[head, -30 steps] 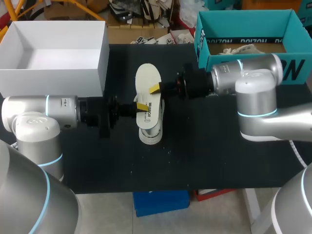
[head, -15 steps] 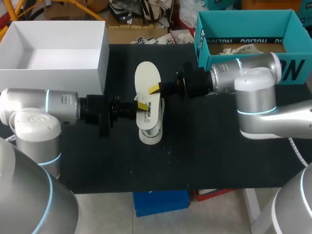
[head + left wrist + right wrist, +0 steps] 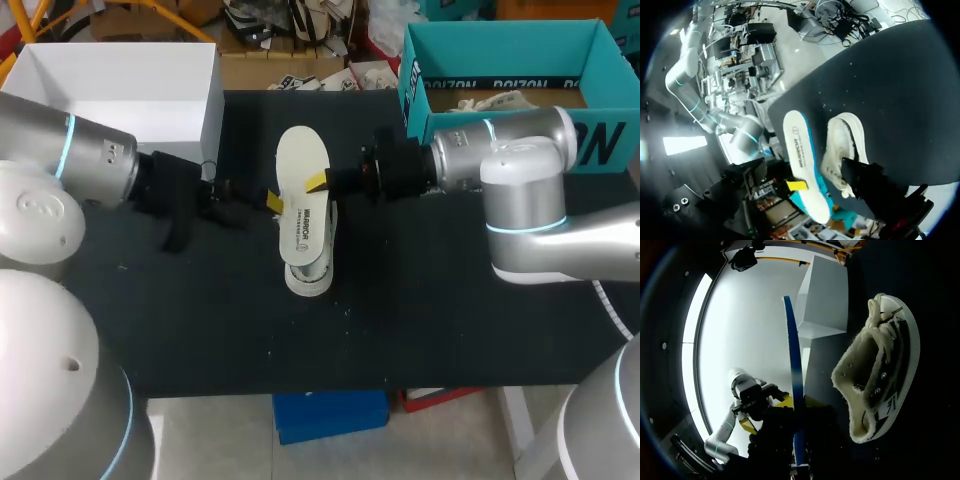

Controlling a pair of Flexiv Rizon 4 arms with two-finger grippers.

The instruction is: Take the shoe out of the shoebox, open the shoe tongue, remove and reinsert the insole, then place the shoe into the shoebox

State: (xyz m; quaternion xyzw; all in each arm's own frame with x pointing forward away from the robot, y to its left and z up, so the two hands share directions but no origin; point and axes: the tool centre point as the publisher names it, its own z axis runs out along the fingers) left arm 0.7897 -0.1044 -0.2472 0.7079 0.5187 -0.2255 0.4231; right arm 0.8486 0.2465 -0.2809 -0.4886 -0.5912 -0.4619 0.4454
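The insole (image 3: 300, 155) is out of the shoe (image 3: 306, 282) and held flat just above it, white face up and blue underside toward the surface (image 3: 450, 320), clamped near its middle by the right gripper (image 3: 318, 182) reaching in from the right. The shoe rests mid-surface directly under the insole, its fleecy opening showing in both wrist views. The left gripper (image 3: 270, 201) hangs just left of the insole, apart from both insole and shoe; its jaws are apart.

The step in hand looks to be reinsertion. It would go best with the insole kept in line with the shoe's length and fed in one end first at a shallow slant, since a thin sheet pushed from its middle is likely to buckle against the lining. The free left gripper could steady the shoe or hold the tongue back, because a light shoe may slide under a push.

An open white box (image 3: 110, 165) stands far left and an open teal box (image 3: 600, 140) far right.
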